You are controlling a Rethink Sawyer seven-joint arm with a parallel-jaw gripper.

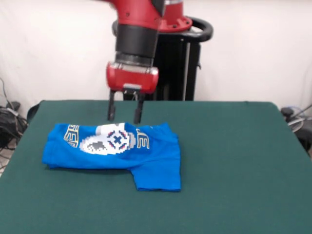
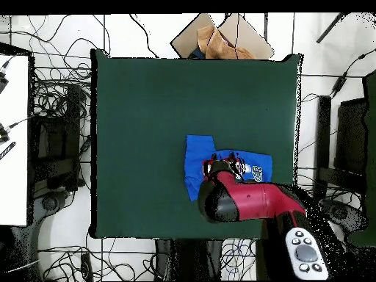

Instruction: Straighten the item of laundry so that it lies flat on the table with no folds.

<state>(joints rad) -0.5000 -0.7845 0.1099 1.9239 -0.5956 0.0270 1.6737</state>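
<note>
The item of laundry (image 1: 117, 151), a bright blue T-shirt with a white pixel print and pale lettering, lies folded over on the green table (image 1: 234, 161), left of centre in the front view. One part sticks out toward the near right. My gripper (image 1: 125, 117) hangs open well above the shirt, its two dark fingers (image 1: 111, 108) apart and holding nothing. From overhead, the shirt (image 2: 198, 158) shows partly, and the red arm (image 2: 242, 198) covers its lower part and hides the gripper.
The black pedestal (image 1: 183, 63) stands behind the table. Cables (image 2: 51, 125) lie on the floor around the table. Cardboard (image 2: 220, 40) sits beyond one edge.
</note>
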